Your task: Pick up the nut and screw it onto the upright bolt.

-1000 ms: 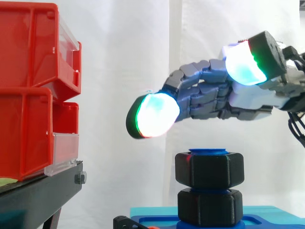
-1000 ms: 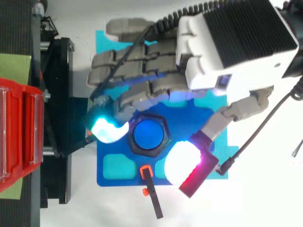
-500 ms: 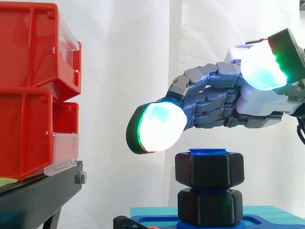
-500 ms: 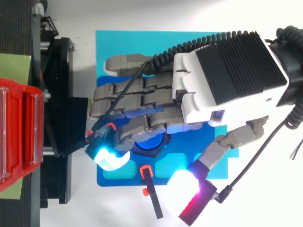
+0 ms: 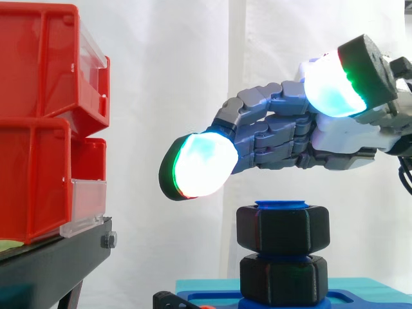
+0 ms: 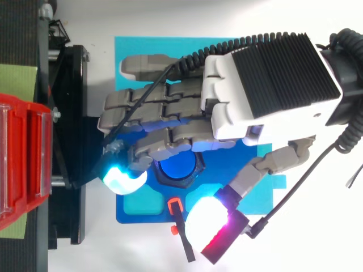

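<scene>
fingers (image 5: 270, 138) outstretched; side-on, clear above nut (image 5: 283, 227)

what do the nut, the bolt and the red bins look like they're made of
Nut: matte black hex with softened edges and no metallic glint, so probably plastic, perhaps printed.
Bolt: uniform bright blue with a smooth top, which also looks like plastic.
Bins: glossy red moulded plastic, with see-through front panels that look like clear plastic.

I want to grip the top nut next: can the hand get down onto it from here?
Probably yes. The hand hovers open above the nut, with only air between them; the red bins stand off to the side.
</scene>
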